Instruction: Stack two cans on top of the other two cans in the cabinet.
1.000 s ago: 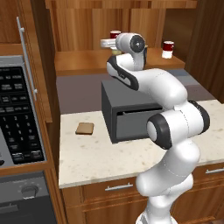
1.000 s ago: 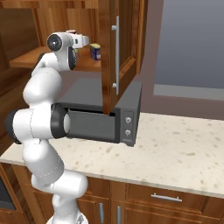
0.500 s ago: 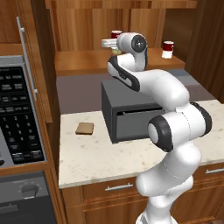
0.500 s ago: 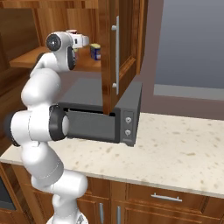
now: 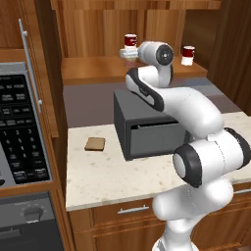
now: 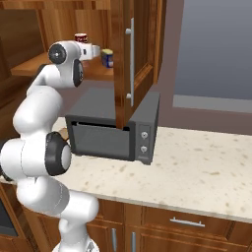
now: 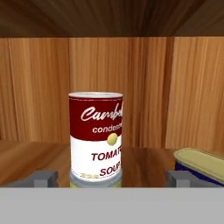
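Observation:
A red-and-white soup can (image 7: 96,135) stands upright on a yellow-green and red can (image 7: 94,178), of which just the top shows. This stack (image 5: 130,40) is on the cabinet shelf (image 5: 93,68), straight ahead of my gripper (image 7: 111,178). The gripper is open, fingertips (image 7: 43,178) wide apart and short of the can. The dark blue can with its yellow lid (image 7: 201,162) stands just to the right, also seen from the right base (image 6: 107,58). A second red-and-white can (image 5: 188,55) sits farther right on the shelf. My gripper (image 6: 96,50) hovers at shelf height.
A dark grey oven (image 5: 147,132) sits on the speckled counter (image 6: 206,167) under the arm. The open cabinet door (image 6: 130,59) hangs right of the gripper. A brown slice (image 5: 94,143) lies on the counter, and a black control panel (image 5: 19,132) stands far left.
The hand has drawn back slightly from the shelf and sunk a little; the cans have not moved.

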